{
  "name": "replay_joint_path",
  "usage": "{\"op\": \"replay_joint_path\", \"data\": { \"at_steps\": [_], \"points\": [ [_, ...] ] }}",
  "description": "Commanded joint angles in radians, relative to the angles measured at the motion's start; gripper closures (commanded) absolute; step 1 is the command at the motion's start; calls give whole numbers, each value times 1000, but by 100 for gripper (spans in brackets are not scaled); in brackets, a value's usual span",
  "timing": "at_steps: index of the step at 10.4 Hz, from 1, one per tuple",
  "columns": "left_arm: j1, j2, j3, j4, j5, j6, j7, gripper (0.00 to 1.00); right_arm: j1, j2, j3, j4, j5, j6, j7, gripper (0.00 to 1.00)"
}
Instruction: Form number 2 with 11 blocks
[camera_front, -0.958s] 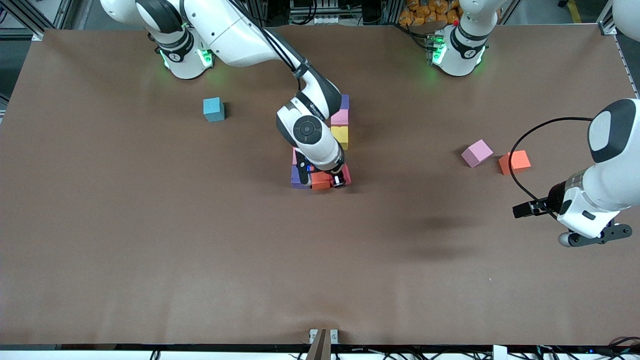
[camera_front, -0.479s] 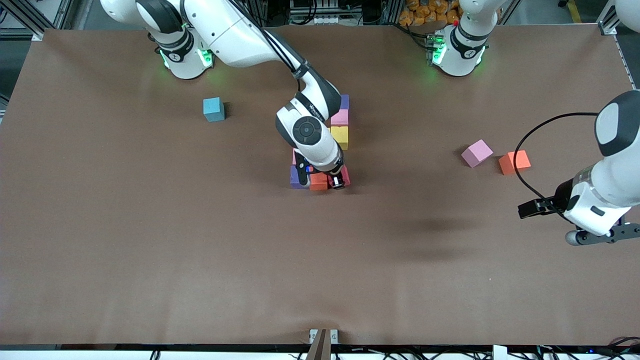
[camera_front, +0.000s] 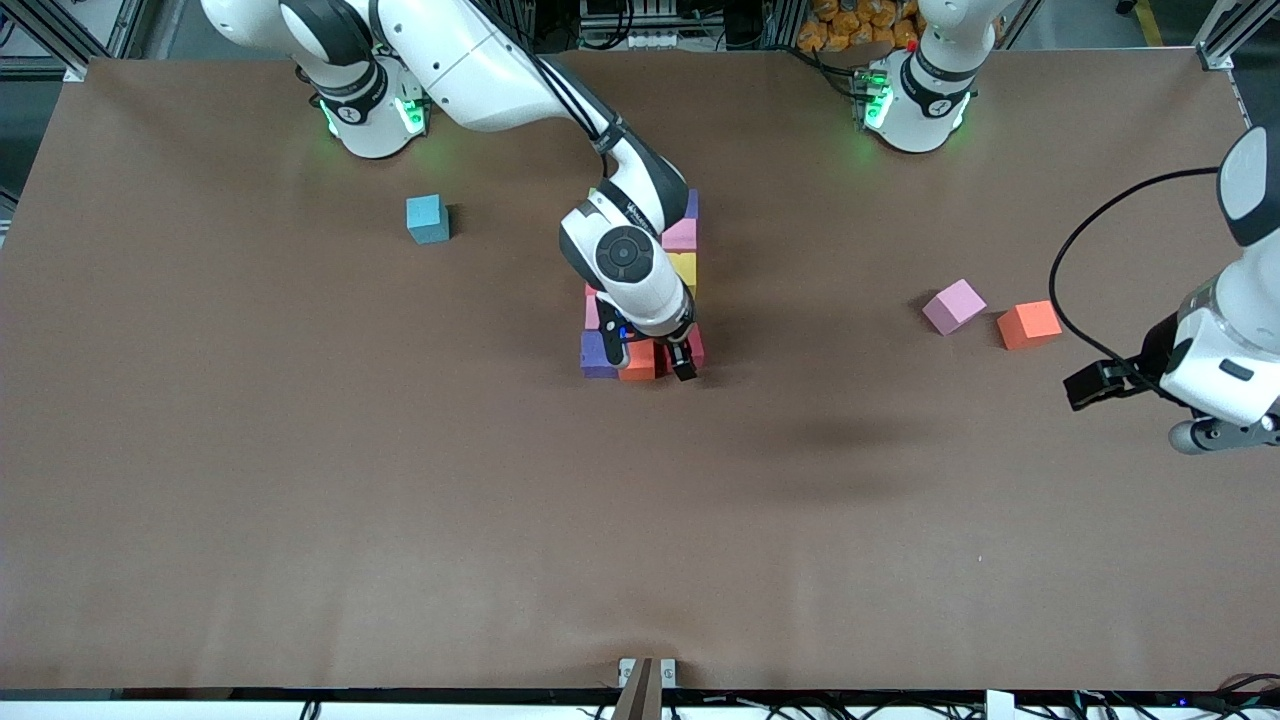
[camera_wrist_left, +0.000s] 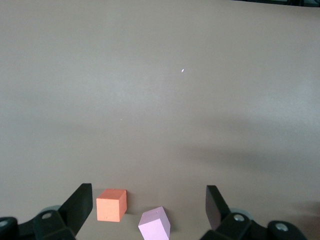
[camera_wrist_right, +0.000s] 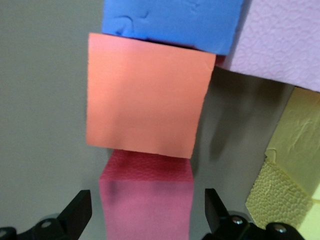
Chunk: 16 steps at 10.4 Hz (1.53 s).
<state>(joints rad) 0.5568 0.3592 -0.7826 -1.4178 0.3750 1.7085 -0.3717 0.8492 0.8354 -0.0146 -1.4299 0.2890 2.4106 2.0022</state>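
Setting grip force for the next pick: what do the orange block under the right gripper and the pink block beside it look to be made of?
Both look like soft foam with a matte finish. In the right wrist view the orange block shows no shine and slightly uneven edges; the pink block has a fine pebbled skin. I cannot tell their firmness.

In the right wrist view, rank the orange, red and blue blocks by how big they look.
1. orange block, whole top face shown.
2. red block, cut by the edge.
3. blue block, also cropped.
Cropping and nearness make true size unsure.
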Motion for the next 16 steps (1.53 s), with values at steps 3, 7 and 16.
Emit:
{"op": "replay_joint_path", "data": {
  "at_steps": [3,7,16],
  "points": [
    [0,-65,0,0,13,-110,16,0,2,-122,-19,2,2,-50,-25,0],
    [-23,-159,64,-10,-95,-113,80,0,-27,-473,-15,-249,-68,-48,-323,0],
    [-621,-282,815,-73,-334,-139,282,0,-601,-832,-15,-334,-166,-594,-1645,0]
  ]
}}
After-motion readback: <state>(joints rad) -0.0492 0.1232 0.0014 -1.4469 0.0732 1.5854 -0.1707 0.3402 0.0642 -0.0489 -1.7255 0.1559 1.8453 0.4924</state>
